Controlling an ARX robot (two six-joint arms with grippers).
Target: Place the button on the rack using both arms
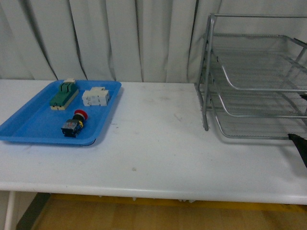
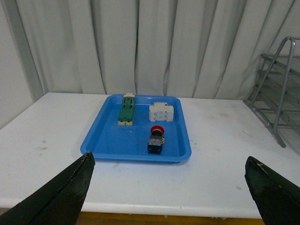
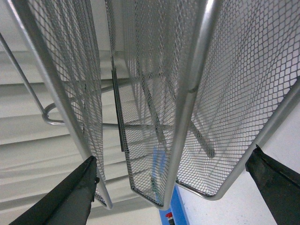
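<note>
The button point(image 1: 74, 123), with a red cap and dark body, lies on its side in the blue tray point(image 1: 29, 125) at the table's left. It also shows in the left wrist view point(image 2: 156, 139). The silver three-tier wire rack point(image 1: 259, 86) stands at the right. My left gripper point(image 2: 173, 187) is open and empty, well back from the tray near the table's front edge. My right gripper point(image 3: 173, 187) is open and empty, close to the front rims of the rack point(image 3: 187, 89). One dark finger of it point(image 1: 300, 146) shows at the front view's right edge.
A green-topped beige block point(image 1: 64, 95) and a white blocky part point(image 1: 95, 97) also lie in the tray. White curtains hang behind the table. The bare white tabletop point(image 1: 158, 139) stretches between tray and rack.
</note>
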